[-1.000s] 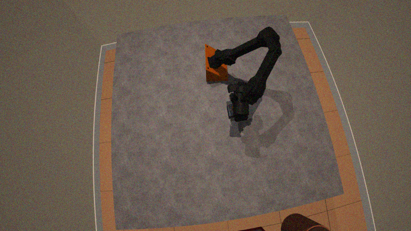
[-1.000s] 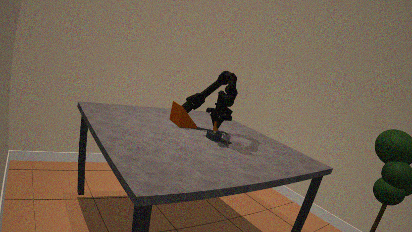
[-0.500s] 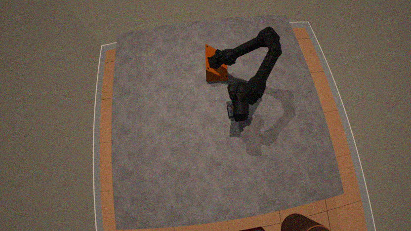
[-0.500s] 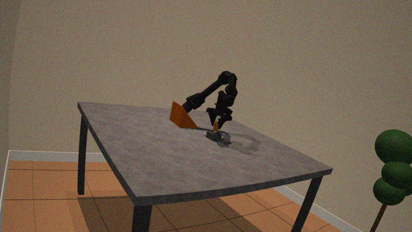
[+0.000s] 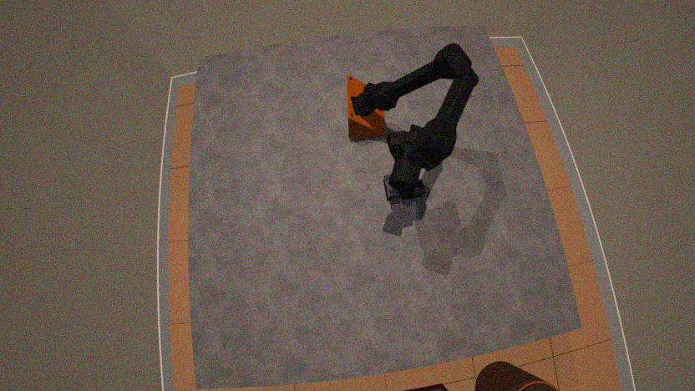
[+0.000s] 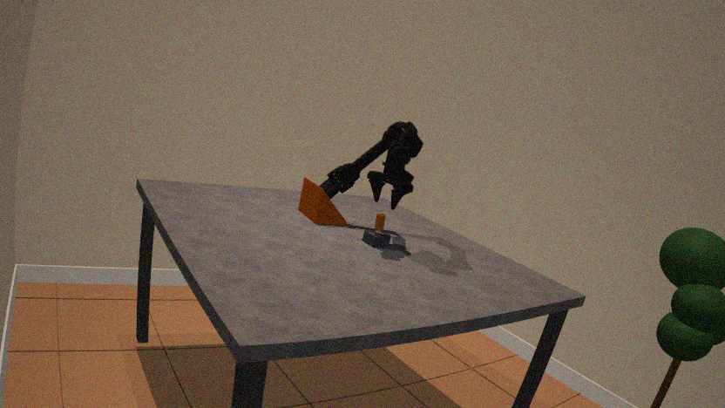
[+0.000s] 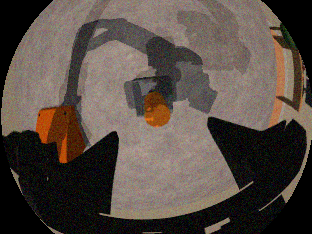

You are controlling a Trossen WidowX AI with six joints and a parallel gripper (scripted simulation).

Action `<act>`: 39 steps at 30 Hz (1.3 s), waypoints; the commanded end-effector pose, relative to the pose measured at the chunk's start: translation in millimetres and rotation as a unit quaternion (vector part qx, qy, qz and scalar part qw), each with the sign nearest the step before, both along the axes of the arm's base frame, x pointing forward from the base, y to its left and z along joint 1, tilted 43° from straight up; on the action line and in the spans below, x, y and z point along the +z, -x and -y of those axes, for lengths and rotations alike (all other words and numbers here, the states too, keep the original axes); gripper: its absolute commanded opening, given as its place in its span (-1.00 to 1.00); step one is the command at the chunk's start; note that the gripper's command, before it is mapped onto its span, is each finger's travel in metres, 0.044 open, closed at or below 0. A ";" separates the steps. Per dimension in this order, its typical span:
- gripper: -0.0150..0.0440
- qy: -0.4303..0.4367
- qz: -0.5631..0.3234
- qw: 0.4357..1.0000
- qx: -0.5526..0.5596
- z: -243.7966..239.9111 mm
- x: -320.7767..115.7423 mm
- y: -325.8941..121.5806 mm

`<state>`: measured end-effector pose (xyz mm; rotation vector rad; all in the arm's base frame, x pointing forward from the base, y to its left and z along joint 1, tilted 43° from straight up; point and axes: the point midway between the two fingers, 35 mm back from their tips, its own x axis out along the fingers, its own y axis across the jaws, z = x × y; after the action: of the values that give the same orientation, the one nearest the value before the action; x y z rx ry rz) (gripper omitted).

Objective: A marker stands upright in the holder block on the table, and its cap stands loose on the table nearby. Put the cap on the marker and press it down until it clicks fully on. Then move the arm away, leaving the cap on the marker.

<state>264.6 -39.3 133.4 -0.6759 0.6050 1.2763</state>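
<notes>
The orange cap (image 6: 380, 221) (image 7: 157, 115) stands upright over the holder block (image 6: 374, 240) (image 7: 165, 86), on top of the marker. The marker's body is mostly hidden under the cap and in the block, so I cannot tell its colour or whether the cap is fully seated. In the top view the arm hides the cap, and only an edge of the block shows. My gripper (image 6: 384, 205) (image 7: 163, 128) is open and empty. Its fingertips point down and are apart, a little above the cap's top, touching nothing.
The orange wedge-shaped arm mount (image 5: 367, 131) (image 6: 316, 205) (image 7: 74, 137) stands on the grey table (image 5: 271, 218) (image 6: 304, 283), behind the holder block. The arm's shadow falls across the block and table. A green plant (image 6: 692, 258) stands off the table at the right in the exterior view.
</notes>
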 end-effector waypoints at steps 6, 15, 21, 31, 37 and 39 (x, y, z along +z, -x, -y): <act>0.47 -0.037 -0.138 0.979 -0.149 2.8 3.1 2.5; -0.33 -0.111 -0.389 0.804 -0.436 0.5 -1.8 1.6; -0.49 -0.135 -0.469 0.696 -0.527 -0.4 -3.5 1.2; -0.49 -0.135 -0.469 0.696 -0.527 -0.4 -3.5 1.2; -0.49 -0.135 -0.469 0.696 -0.527 -0.4 -3.5 1.2; -0.49 -0.135 -0.469 0.696 -0.527 -0.6 -3.7 1.2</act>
<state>263.4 -39.0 130.5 0.6418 1.3371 0.4698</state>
